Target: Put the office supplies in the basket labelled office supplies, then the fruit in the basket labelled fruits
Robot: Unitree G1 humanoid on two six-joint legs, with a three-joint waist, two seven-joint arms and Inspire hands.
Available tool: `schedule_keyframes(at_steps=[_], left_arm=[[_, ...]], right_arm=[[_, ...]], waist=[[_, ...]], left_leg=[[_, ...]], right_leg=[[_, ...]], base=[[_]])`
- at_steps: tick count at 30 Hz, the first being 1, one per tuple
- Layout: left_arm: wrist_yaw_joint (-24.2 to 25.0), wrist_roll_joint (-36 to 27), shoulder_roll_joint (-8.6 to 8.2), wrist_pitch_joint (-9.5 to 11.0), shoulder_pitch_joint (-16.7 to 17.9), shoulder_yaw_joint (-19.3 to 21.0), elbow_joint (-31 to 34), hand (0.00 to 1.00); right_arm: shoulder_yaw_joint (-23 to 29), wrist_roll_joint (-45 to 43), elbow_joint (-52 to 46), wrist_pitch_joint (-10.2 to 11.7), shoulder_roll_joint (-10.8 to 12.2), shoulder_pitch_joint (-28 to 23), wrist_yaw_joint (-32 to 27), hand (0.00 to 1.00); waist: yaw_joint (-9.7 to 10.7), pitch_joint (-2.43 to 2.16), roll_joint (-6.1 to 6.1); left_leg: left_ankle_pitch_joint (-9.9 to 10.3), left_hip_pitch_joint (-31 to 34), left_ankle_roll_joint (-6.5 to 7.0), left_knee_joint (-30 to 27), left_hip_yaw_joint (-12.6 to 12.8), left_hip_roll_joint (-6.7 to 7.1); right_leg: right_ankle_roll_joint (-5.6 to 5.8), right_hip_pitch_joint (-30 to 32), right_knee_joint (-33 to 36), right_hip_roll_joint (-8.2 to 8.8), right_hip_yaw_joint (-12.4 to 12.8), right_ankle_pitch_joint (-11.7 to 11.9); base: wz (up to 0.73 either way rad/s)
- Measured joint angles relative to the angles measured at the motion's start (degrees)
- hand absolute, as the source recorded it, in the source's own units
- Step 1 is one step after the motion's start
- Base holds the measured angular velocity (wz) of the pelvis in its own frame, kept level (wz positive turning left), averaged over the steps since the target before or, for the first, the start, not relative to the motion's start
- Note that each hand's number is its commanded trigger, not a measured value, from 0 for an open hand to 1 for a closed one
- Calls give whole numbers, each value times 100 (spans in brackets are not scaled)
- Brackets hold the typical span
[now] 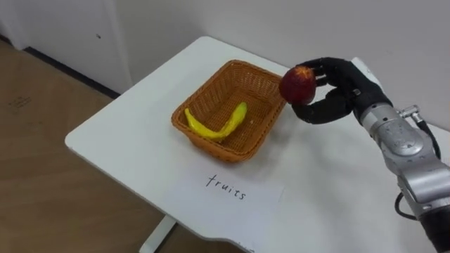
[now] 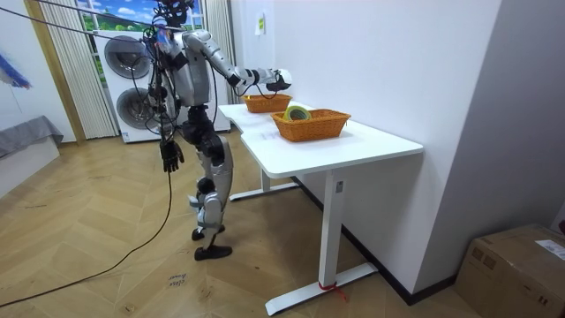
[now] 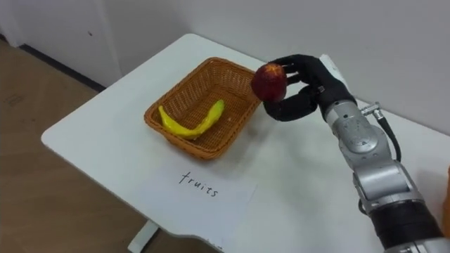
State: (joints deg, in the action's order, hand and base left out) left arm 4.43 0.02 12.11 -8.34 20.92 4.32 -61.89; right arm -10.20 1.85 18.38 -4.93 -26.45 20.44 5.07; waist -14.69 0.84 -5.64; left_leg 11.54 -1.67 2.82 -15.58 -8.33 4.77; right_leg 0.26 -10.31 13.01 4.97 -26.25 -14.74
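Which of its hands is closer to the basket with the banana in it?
Right. The right hand holds an apple right by the basket's rim; the left hand hangs at the robot's side, away from the table.

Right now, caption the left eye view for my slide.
Right hand holds a red apple near the wicker basket's rim; a banana lies inside.

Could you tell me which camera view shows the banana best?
The left eye view: the banana lies unobstructed in the basket. The right eye view shows it nearly as well; in the room view the basket's wall hides it.
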Motion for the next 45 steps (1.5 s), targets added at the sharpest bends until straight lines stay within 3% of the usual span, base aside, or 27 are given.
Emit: schedule_keyframes(at_steps=[4, 20, 32, 35, 37, 38, 40, 41, 45], left_arm=[[1, 24, 1, -48, 6, 0, 3, 0], [4, 17, 13, -90, 9, -2, 57, 0], [-1, 17, 16, -85, 1, -2, 55, 0], [-1, 20, 16, -84, 2, -3, 54, 0], [-2, 21, 17, -84, 3, 1, 52, 0], [-1, 21, 17, -84, 3, 1, 52, 0], [6, 21, 17, -81, 1, 1, 52, 0], [8, 21, 17, -81, 1, 1, 51, 0], [75, 23, 16, -81, 1, 1, 39, 0]], right_arm=[[-169, 6, -2, -11, 42, 0, -3, 100], [-658, 51, 99, -25, 150, 0, -4, 100], [-668, 51, 144, -25, 150, 0, 8, 100], [-668, 31, 143, -25, 150, 0, 7, 95], [-668, 20, 143, -25, 150, 0, 8, 83], [-668, 15, 143, -25, 150, 0, 8, 60], [-667, 12, 143, -25, 150, 0, 8, 27], [-667, 12, 143, -25, 150, 0, 8, 0], [-666, -36, 142, -25, 149, 0, 7, 0]], waist=[[-134, -21, -18], [-180, -42, -48], [-270, -23, -81], [-284, -18, -92], [-291, -13, -105], [-291, -12, -107], [-287, -11, -114], [-285, -11, -115], [-285, -8, -114]], left_leg=[[0, -2, -1, -20, -7, 0], [-1, -11, -1, -11, 12, 9], [-1, -11, -1, -3, 20, 10], [-1, -5, -1, 8, 21, 11], [-1, -5, -1, 19, 23, 11], [-1, -5, -1, 21, 25, 11], [-1, -5, -1, 26, 28, 12], [-1, -5, -1, 26, 29, 12], [-1, -7, -1, 24, 27, 9]], right_leg=[[0, -30, -32, -10, -4, 0], [3, -77, -45, -3, -69, -2], [5, -79, -65, -3, -67, -3], [6, -89, -106, -11, -70, -3], [6, -95, -124, -15, -71, -3], [6, -95, -124, -15, -71, -3], [7, -95, -126, -14, -73, -3], [8, -96, -125, -14, -75, -3], [8, -97, -114, -15, -75, -2]], base=[[0], [2], [0], [0], [0], [0], [0], [0], [0]])
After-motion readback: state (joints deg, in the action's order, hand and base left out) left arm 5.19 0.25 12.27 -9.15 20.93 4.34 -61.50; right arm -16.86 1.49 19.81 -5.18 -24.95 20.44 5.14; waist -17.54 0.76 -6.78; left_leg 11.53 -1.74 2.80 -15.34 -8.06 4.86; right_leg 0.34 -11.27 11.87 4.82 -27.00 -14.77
